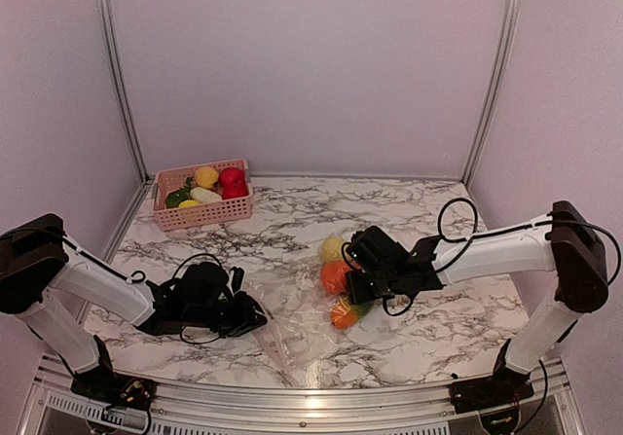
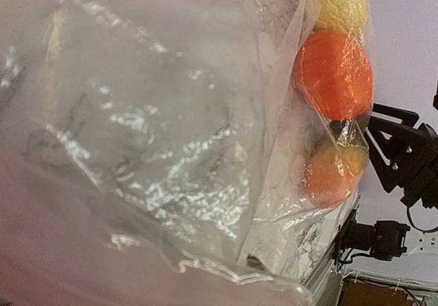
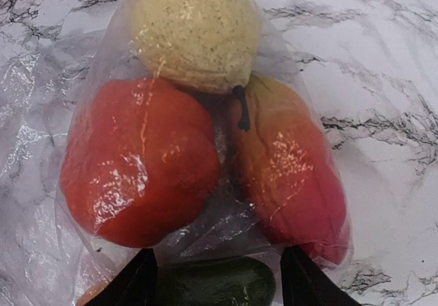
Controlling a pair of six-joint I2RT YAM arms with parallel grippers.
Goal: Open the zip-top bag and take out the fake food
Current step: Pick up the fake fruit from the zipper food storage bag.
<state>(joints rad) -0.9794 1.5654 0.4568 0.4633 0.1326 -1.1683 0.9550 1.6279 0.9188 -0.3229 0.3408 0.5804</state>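
No legible text, no labels, no numbers

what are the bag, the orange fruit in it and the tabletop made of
Bag: thin clear plastic film, glossy, crinkled. Orange fruit: probably moulded plastic, smooth with a sheen. Tabletop: white with grey veins, marble or a marble-look laminate.

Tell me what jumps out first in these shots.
The bright fake food bunched in one end of the clear zip-top bag mid-table, a yellow piece and a red-orange piece biggest, with the right gripper right over them, jaws apart either side of a green piece. Next, the pink basket holding more toys at the far left, and the left gripper at the bag's other end.
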